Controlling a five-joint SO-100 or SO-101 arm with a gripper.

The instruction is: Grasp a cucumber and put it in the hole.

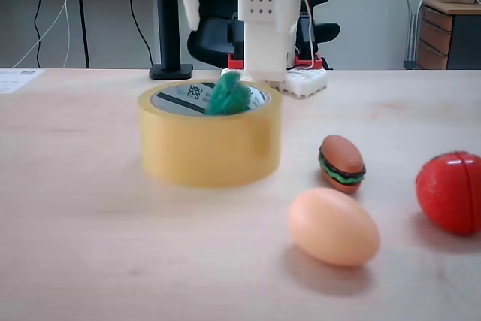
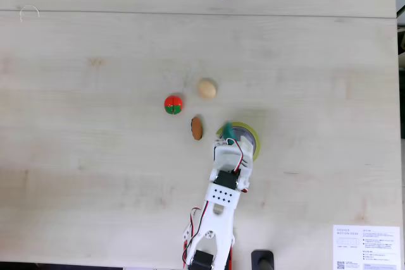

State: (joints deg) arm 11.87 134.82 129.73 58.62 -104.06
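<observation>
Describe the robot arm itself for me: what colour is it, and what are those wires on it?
The arm is built from boxy white plastic segments. One flat panel carries a small grid of dark round holes. Thin red, black and white cables loop along it near the gripper, and red parts show at its base. The gripper end is white too.

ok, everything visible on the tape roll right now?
The tape roll is wide, translucent yellow-tan, lying flat on the wooden table with its hole facing up. Its white inner core carries dark print. The green cucumber pokes out of the hole, leaning near the far rim, under the white gripper. The egg and toy burger sit apart from it.
</observation>
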